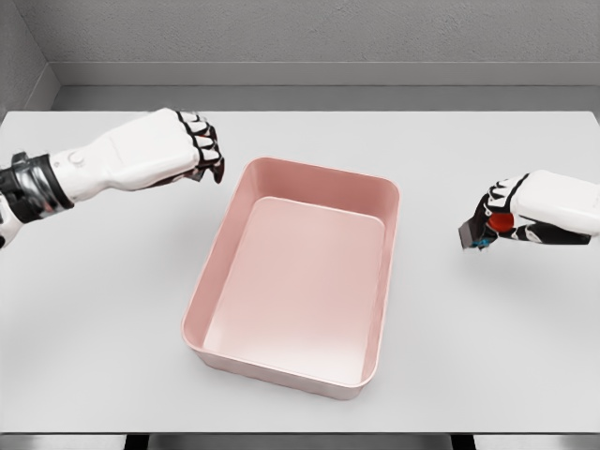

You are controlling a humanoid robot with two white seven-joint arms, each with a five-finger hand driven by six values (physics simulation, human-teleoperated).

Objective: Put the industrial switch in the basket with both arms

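Head view: industrial switch [487,228] clamped in right hand [511,216], well right of empty pink basket [389,202]. Left hand [199,142] curled, nothing held, near basket's far-left corner. Risk — small switch slipped from fingertips, or rim clipped during transfer.

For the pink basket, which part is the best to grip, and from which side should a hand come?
Grip the raised rim of the pink basket on a long side, coming from above: the walls stand up and flare outward, and the top is open. The left hand is nearest the left rim; the right hand already holds the switch.
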